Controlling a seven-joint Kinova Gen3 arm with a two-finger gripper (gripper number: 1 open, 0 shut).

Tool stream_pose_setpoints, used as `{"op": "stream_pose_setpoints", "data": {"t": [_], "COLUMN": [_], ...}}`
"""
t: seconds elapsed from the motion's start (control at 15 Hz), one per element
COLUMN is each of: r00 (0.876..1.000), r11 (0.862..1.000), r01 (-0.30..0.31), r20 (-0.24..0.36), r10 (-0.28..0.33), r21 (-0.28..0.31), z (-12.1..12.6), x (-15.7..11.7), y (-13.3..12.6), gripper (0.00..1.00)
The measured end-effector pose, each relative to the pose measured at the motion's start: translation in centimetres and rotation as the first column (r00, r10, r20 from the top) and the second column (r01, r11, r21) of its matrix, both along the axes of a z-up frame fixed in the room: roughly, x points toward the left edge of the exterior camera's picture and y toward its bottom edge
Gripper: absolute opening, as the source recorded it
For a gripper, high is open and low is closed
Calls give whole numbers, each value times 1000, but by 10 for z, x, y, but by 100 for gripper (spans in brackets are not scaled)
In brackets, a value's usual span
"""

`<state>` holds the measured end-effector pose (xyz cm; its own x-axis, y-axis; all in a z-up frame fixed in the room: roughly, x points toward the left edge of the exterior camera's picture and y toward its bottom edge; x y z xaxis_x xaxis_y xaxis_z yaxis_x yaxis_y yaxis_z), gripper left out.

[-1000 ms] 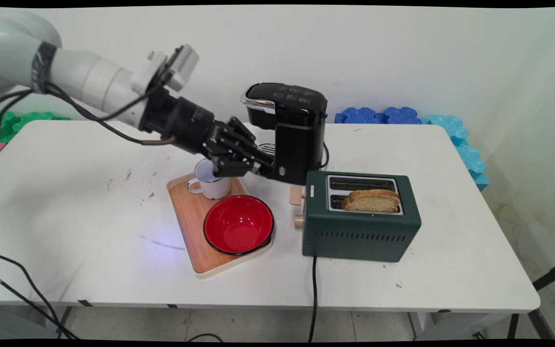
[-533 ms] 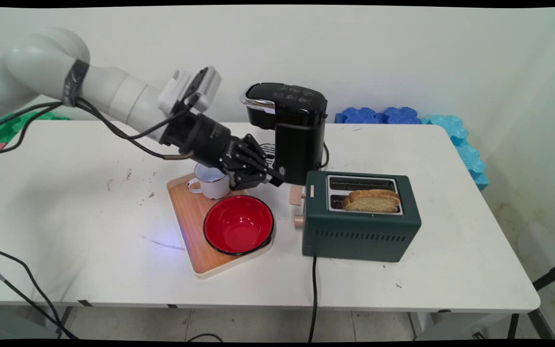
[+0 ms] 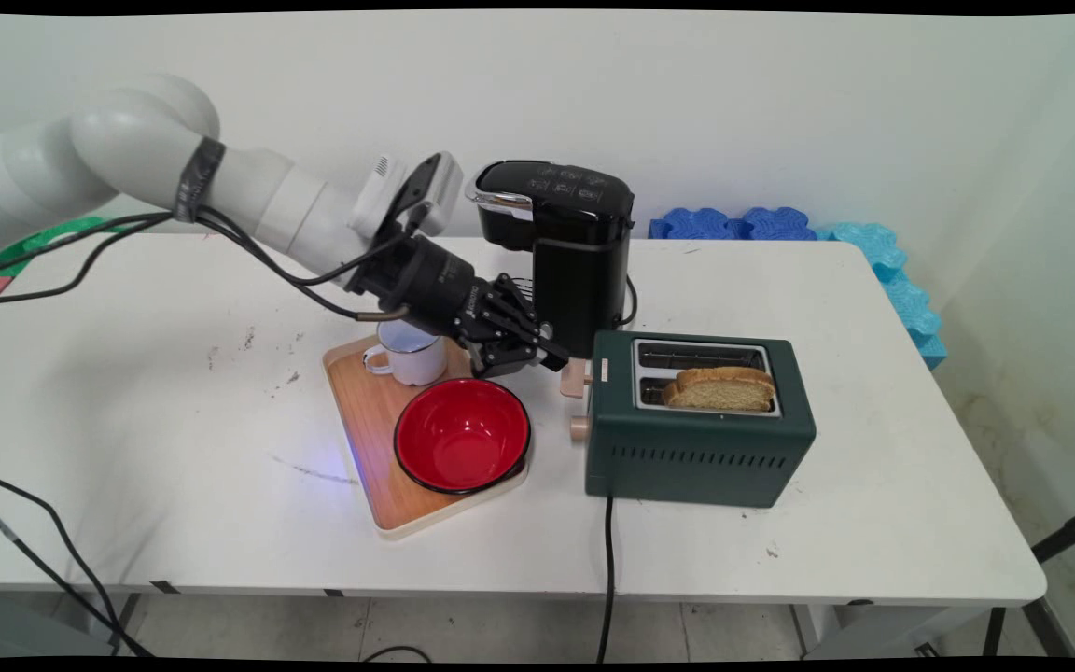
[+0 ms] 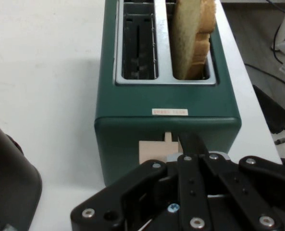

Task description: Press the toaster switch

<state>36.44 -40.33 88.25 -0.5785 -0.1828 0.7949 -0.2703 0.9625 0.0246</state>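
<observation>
The black two-finger gripper [image 3: 551, 359], fingers together and holding nothing, nears the beige lever [image 4: 154, 153] of the dark green toaster [image 3: 698, 420]. At 3 o'clock, a toast slice [image 3: 720, 388] stands in its slot. A glancing push may slip off the lever.

green toaster [image 3: 698, 439] with bread slice [image 3: 720, 388] (near slot), black coffee maker [image 3: 564, 252], red bowl [image 3: 462, 435] on wooden tray [image 3: 371, 439]

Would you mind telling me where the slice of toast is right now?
The slice of toast stands in the nearer slot of the green toaster in the main view, right of the red bowl; the far slot is empty.
</observation>
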Motion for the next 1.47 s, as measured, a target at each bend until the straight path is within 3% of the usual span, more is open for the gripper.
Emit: {"op": "stream_pose_setpoints", "data": {"t": [0.67,1.47], "r00": [1000,1000], "r11": [1000,1000], "r01": [-7,-6], "r20": [-7,11], "r10": [7,5], "r21": [3,12], "z": [-18,-40], "x": [-19,-22], "y": [-15,-20], "gripper": [0,0]}}
